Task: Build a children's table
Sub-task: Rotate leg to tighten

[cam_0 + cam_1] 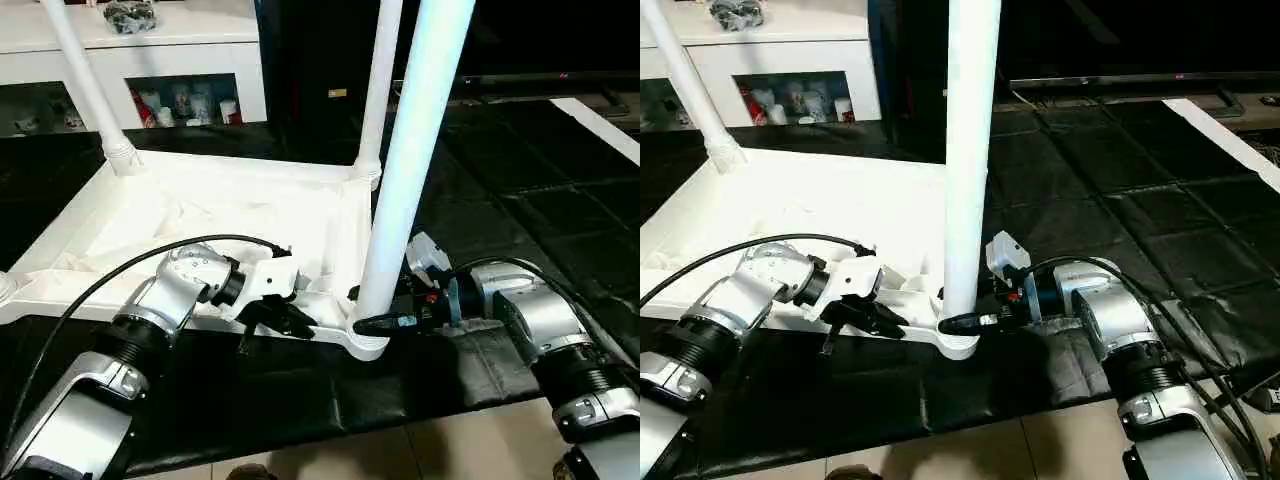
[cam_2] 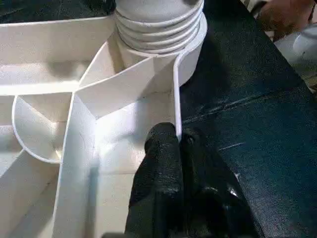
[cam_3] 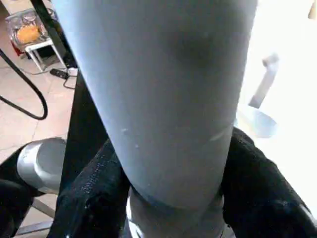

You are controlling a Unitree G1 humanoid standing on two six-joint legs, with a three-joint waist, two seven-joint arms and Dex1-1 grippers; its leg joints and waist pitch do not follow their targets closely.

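Note:
The children's table lies upside down on a black mat, its white top showing the ribbed underside. Two legs stand upright in the far corners. A third leg rises from the near right corner socket. My left gripper is shut on the top's thin near rim, just left of that socket, one finger on each side of the wall. My right gripper comes in from the right, and its fingers clasp the base of the near leg.
A white cabinet with glass-fronted shelves stands at the back left. The black mat stretches to the right, with a white strip at its far right. Tiled floor shows along the near edge.

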